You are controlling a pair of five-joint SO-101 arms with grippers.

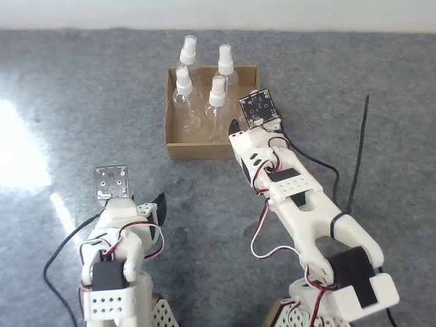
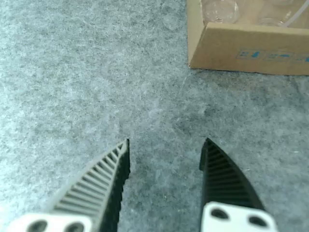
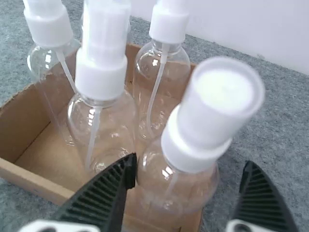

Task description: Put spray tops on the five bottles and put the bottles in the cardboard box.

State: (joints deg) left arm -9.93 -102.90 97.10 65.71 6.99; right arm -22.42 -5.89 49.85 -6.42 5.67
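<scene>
The cardboard box [image 1: 197,150] stands at the far middle of the grey table, with several clear bottles in it, all upright and capped with white spray tops [image 1: 184,80]. My right gripper [image 1: 242,133] hangs open over the box's near right corner. In the right wrist view its jaws [image 3: 189,163] flank the nearest bottle [image 3: 212,116] with a gap on each side; more bottles [image 3: 101,96] stand behind it inside the box wall [image 3: 29,116]. My left gripper [image 1: 153,208] rests low near the front left, open and holding nothing [image 2: 167,142], with the box corner [image 2: 246,48] ahead of it.
Grey carpet-like table surface [image 1: 82,102] lies bare to the left of the box and between the arms. A black cable [image 1: 357,157] rises on the right beside the right arm. A pale wall edges the table at the back.
</scene>
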